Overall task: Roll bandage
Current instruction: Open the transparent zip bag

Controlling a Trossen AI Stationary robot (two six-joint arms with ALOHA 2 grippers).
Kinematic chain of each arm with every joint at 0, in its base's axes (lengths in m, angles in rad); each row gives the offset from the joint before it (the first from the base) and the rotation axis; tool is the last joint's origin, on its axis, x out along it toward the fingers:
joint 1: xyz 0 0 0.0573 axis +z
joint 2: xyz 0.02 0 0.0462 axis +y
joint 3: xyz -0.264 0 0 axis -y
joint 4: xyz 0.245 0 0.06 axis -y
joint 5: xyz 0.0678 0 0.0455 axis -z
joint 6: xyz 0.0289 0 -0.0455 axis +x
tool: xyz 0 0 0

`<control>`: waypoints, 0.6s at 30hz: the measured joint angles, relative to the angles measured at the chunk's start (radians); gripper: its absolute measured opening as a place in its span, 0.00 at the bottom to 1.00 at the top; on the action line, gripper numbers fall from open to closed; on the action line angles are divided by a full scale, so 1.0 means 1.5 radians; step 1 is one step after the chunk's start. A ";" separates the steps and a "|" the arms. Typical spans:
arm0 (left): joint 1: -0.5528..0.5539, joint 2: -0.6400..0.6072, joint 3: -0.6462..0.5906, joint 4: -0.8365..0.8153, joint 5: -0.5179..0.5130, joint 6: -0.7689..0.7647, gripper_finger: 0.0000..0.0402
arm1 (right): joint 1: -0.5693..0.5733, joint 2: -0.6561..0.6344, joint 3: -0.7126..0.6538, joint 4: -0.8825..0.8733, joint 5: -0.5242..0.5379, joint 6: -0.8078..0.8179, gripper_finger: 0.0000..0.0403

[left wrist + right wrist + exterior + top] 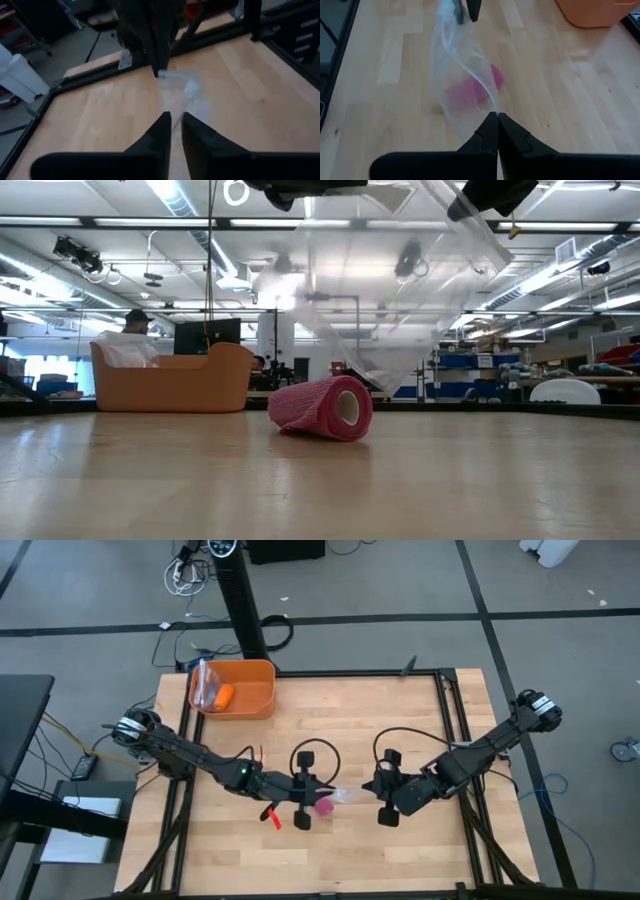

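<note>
Two claws held a clear plastic bag [462,85] stretched between them above the table [400,730]. The right claw [497,117] was pinched together on one edge of the bag. The left claw [173,120] stood with a narrow gap, the film running into that gap; whether it truly clamped the film could not be told. The bandage [322,408], a pink roll, lay on the table below the bag, between both claws and nearer the left one. Only the low view showed its hollow core and that it lay on its side; the right wrist view showed it blurred through the film, and the left wrist view not at all. An orange bin [238,690] sat far beyond the left claw. No writing was readable.
</note>
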State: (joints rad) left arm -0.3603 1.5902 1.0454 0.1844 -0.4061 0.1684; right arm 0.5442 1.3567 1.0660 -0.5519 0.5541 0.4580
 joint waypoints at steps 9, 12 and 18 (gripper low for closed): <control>-0.001 -0.001 0.000 -0.015 0.000 -0.016 0.22 | 0.000 0.000 0.000 0.005 0.000 -0.005 0.00; -0.001 -0.001 0.000 -0.009 0.000 -0.016 0.19 | 0.000 0.000 0.000 0.006 0.000 -0.005 0.00; -0.001 -0.001 0.000 -0.007 -0.007 -0.016 0.03 | 0.000 0.000 0.000 0.015 0.000 -0.006 0.01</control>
State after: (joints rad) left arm -0.3618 1.5894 1.0454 0.1734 -0.4172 0.1448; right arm 0.5446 1.3567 1.0660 -0.5299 0.5546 0.4492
